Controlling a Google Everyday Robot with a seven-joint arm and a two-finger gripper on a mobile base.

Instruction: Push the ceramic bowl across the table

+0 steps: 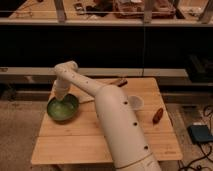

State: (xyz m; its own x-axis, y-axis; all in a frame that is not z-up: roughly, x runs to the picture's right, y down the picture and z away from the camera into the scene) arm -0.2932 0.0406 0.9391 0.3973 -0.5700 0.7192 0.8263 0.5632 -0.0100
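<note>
Ceramic bowl [63, 108] sits at the left edge of the table [80, 140], about halfway between the far and near corners, with its left rim just inside the edge of the boards. I see a green glaze with a darker rim; whether anything lies inside I cannot tell, since my arm covers part of it.

My gripper [61, 99] is down at the bowl, at its far inner side, below the bent wrist. It is hidden enough against the glaze that I will not say more about it than that it is low and touching or nearly touching the dish.

My white arm [117, 125] reaches from the near edge diagonally across the middle of the top to the bowl.

Right of the arm, toward the right edge, a small clear cup [135, 102] stands upright, and I cannot tell its contents. A reddish-brown oblong item [158, 115] lies near the right edge. A dark flat object [119, 82] rests by the far edge, behind the arm.
</note>
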